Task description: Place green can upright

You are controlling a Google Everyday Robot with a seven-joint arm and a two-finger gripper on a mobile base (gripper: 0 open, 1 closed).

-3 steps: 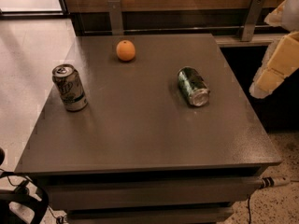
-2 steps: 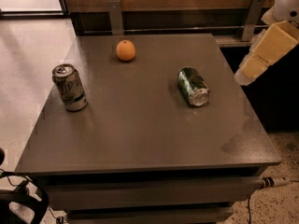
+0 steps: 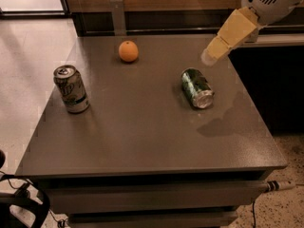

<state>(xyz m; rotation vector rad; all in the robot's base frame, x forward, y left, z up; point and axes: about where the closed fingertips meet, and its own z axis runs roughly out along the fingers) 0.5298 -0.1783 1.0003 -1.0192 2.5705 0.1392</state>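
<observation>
The green can (image 3: 196, 87) lies on its side on the grey table (image 3: 142, 132), right of centre, its silver end facing the front right. My gripper (image 3: 209, 57) hangs from the arm at the upper right, above the table's right rear part. Its pale tip is a little behind and to the right of the can and does not touch it.
A paler white-and-silver can (image 3: 71, 89) stands upright near the table's left edge. An orange (image 3: 128, 51) sits at the back centre. A dark wall and rail run behind the table. Floor lies to the left, and cables show at bottom left.
My arm and gripper have moved in from the right edge, up and to the left, closer to the lying green can. The can, the orange and the pale can have not moved.
</observation>
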